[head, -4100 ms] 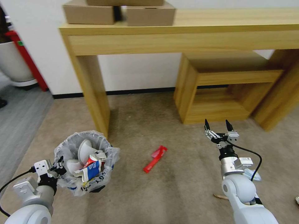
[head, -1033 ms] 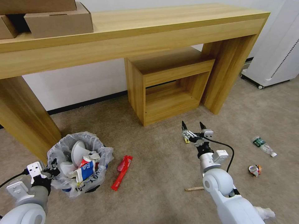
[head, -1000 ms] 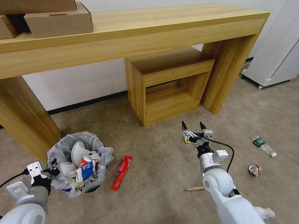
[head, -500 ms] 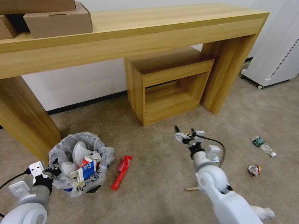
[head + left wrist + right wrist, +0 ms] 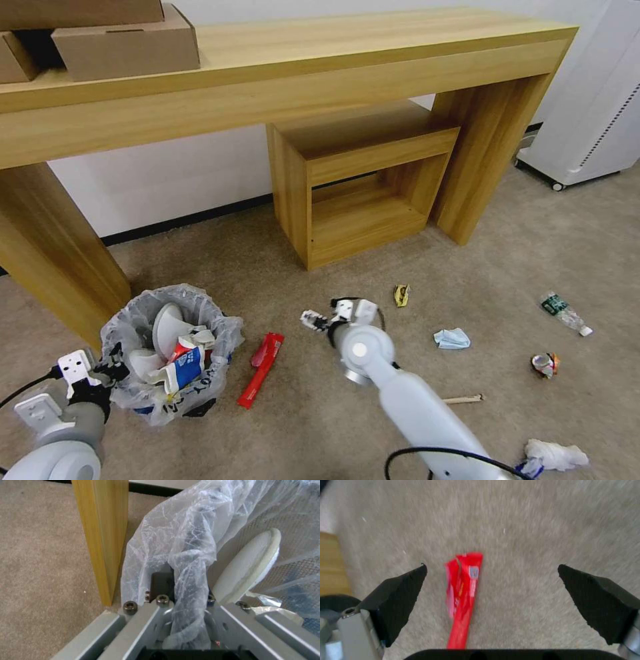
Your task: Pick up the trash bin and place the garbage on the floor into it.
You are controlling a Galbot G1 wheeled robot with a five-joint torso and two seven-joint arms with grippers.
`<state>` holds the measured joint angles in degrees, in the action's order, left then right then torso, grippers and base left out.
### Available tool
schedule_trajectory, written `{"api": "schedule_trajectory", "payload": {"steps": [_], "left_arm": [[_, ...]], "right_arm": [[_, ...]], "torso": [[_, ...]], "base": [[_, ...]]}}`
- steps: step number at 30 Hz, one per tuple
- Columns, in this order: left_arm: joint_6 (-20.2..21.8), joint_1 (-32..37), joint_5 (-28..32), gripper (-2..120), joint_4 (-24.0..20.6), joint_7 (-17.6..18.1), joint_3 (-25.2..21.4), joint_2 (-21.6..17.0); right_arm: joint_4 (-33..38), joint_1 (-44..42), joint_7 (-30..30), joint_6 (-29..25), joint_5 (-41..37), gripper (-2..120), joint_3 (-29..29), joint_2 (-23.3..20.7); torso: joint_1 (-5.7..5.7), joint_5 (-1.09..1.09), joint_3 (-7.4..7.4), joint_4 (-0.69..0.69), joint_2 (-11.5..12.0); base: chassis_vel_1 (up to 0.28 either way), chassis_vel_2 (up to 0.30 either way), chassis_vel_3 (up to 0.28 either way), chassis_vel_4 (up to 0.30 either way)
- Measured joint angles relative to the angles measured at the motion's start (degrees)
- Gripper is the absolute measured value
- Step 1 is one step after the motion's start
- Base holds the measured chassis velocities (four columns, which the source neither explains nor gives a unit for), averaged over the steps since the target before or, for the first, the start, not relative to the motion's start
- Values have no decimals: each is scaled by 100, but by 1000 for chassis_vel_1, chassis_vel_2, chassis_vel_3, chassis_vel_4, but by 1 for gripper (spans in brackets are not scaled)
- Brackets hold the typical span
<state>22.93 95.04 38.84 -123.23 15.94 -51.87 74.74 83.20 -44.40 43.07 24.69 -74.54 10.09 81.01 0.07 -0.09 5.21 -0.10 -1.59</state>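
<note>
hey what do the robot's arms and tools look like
Both arms are glossy white rounded shells with silver metal wrist sections and thin black cables. The left tool has a white bracket and black fingertips on grey metal linkages with dark screws. The right tool has wedge-shaped black pads on grey metal fingers.

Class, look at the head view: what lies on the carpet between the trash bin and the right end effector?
A red wrapper lies on the carpet between the trash bin and the open right end effector; the head view shows it.

Cardboard boxes sit on a wooden desk above a wooden cubby.
</note>
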Motion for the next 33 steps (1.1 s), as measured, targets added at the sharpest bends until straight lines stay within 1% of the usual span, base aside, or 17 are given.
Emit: {"api": "schedule_trajectory", "payload": {"steps": [2,5,6,7,8,9,11,12,13,14,15,16,19,25,28,32,33], "left_arm": [[0,1,-2,1,-1,1,-7,5],[1,-8,-33,1,30,6,-17,30],[1,-8,-33,1,30,6,-17,30],[1,-15,-67,1,52,6,-4,60],[1,-15,-67,1,52,6,-4,60],[1,-24,-100,1,70,6,21,109],[-3,-36,-137,1,87,-1,47,164],[-3,-36,-137,1,87,-1,47,164],[-11,-39,-162,1,93,-3,49,197],[-23,-37,-183,1,95,-2,49,229],[-26,-29,-196,1,95,-3,48,246],[-26,-29,-196,1,95,-3,48,246],[-51,-4,-214,1,94,-14,31,274],[-70,14,-222,1,80,-25,20,307],[-73,11,-226,1,80,-35,20,313],[-89,-20,-236,1,112,-42,25,316],[-89,-20,-236,1,112,-42,25,316]], "right_arm": [[-140,53,-17,1,1,100,61,54],[-772,273,-163,86,81,100,253,368],[-772,273,-163,86,81,100,253,368],[-1062,346,-228,107,163,100,322,555],[-1062,346,-228,107,163,100,322,555],[-1373,416,-269,133,240,100,361,778],[-1718,492,-308,154,297,100,415,1046],[-1718,492,-308,154,297,100,415,1046],[-1973,545,-356,159,376,100,454,1122],[-2307,601,-443,131,499,100,507,1144],[-2539,643,-507,105,598,100,528,1152],[-2539,643,-507,105,598,100,528,1152],[-3036,747,-682,-2,864,100,536,1147],[-3114,759,-781,-44,963,100,622,1135],[-2953,715,-797,-42,955,100,705,1130],[-2509,590,-1080,-24,892,100,940,1124],[-2509,590,-1080,-24,892,100,940,1124]], "torso": [[0,0,0,0,0],[0,0,0,0,0],[0,0,0,0,0],[0,0,0,0,0],[0,0,0,0,0],[0,0,0,0,0],[0,2,0,2,0],[0,2,0,2,0],[0,4,0,5,0],[0,-1,0,1,0],[0,0,0,1,0],[0,0,0,1,0],[0,1,0,-1,0],[0,2,0,0,0],[0,1,0,0,0],[0,1,-1,0,0],[0,1,-1,0,0]], "base": [[0,0,0,0],[0,0,0,0],[0,0,0,0],[0,0,0,0],[0,0,0,0],[0,0,0,0],[0,0,0,0],[0,0,0,0],[0,0,0,0],[0,0,0,0],[0,0,0,0],[0,0,0,0],[0,0,0,0],[0,0,0,0],[0,0,0,0],[0,0,0,0],[0,0,0,0]]}}
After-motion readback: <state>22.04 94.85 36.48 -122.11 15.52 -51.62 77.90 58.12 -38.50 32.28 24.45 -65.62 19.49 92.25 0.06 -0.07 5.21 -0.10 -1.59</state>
